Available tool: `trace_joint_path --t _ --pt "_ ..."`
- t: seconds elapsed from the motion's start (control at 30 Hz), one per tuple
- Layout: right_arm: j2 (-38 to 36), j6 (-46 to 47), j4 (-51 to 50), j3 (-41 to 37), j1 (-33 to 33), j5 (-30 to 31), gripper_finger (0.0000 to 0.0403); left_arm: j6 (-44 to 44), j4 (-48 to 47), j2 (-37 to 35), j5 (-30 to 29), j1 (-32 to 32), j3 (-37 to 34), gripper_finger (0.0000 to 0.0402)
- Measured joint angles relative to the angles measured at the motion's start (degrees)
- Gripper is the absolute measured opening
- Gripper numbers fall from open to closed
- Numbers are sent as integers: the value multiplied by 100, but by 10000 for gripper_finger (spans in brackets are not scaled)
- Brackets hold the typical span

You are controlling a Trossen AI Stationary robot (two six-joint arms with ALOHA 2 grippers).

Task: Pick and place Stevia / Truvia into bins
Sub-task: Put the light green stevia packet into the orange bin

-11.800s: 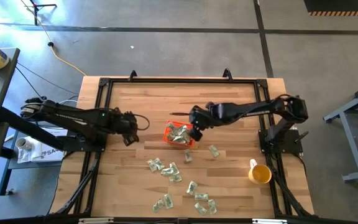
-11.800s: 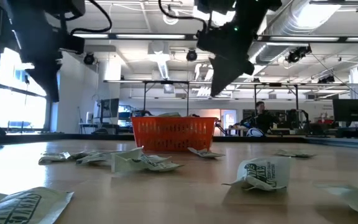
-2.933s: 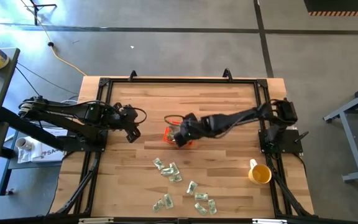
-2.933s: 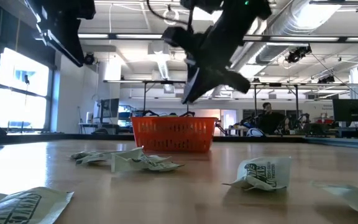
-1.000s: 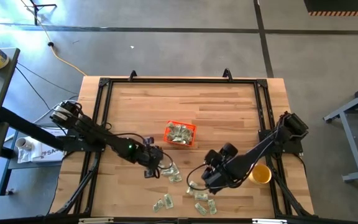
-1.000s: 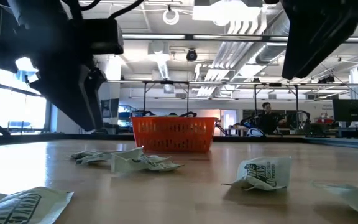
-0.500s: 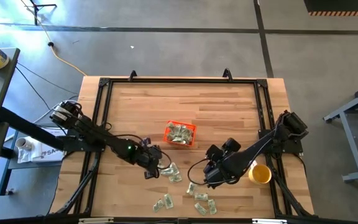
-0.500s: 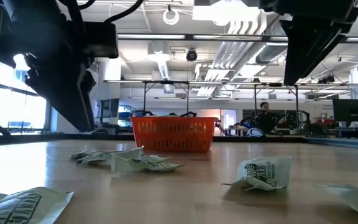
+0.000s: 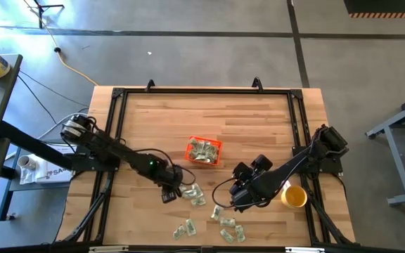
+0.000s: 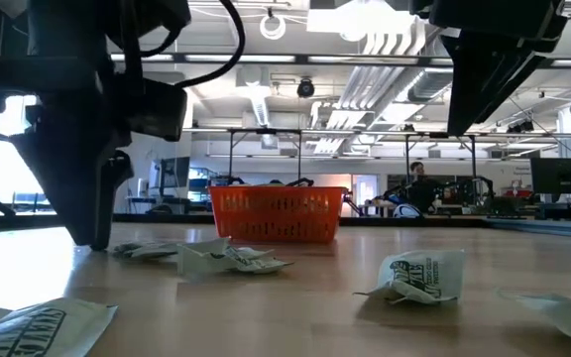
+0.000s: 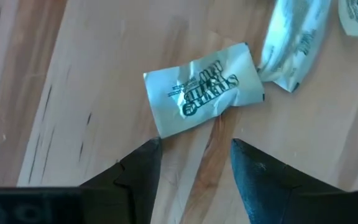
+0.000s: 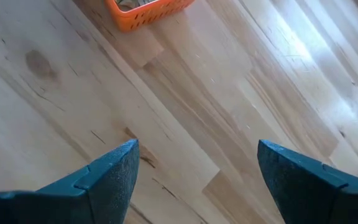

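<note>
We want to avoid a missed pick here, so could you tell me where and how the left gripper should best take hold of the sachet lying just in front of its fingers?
The sachet lies flat on the table, so come straight down from above with the left gripper, pinching across its short width near the middle. Its crumpled, slightly raised surface probably gives the fingers some purchase.

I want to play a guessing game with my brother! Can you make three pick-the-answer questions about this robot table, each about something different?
1. Where is the yellow cup?
A) near the right arm's base
B) inside the basket
C) under the left arm

2. What colour is the basket?
A) blue
B) orange-red
C) black

3. How do the jaws of the left gripper stand?
A) shut on the cup
B) shut on a sachet
C) open over a sachet

Answers:
1. A, since the high view shows it at the table's right edge.
2. B, as the high and low views show.
3. C, because the left wrist view shows its fingers apart, a Stevia sachet lying just ahead.
</note>
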Motion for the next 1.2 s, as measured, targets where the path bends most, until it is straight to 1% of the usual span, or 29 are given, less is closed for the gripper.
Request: trace_joint_path --t 0.1,0.2,0.33,0.43,0.5,0.63,0.73,0.87,1.0,1.13,1.17,1.2 --pt "0 10 42 0 0 -34 316 361 66 -123 -195 -108 -18 231" --pt "0 5 75 0 0 -48 316 1000 127 -272 -452 -236 -16 228" --pt "0 5 112 0 0 -112 316 1770 118 -276 -548 -351 -16 226" --pt "0 8 128 0 0 -223 316 2119 112 -276 -585 -340 -16 226" --pt "0 13 156 0 -2 -265 316 2428 152 -276 -745 -336 -16 225" --pt "0 99 182 0 0 -282 316 3343 423 -268 -1038 -327 -16 225" --pt "0 108 229 0 -1 -305 316 3813 749 -200 -848 -254 -12 231" --pt "0 110 249 0 0 -366 316 4315 1158 -81 -825 -144 -2 255" --pt "0 113 274 0 -3 -416 316 4412 1273 111 -610 67 -2 278" --pt "0 152 291 0 -4 -504 316 4390 1071 238 -515 187 -7 285" --pt "0 156 298 0 -4 -513 316 4396 1017 243 -394 222 -10 284" --pt "0 162 303 0 -4 -509 316 4406 1014 271 -139 280 -8 279"
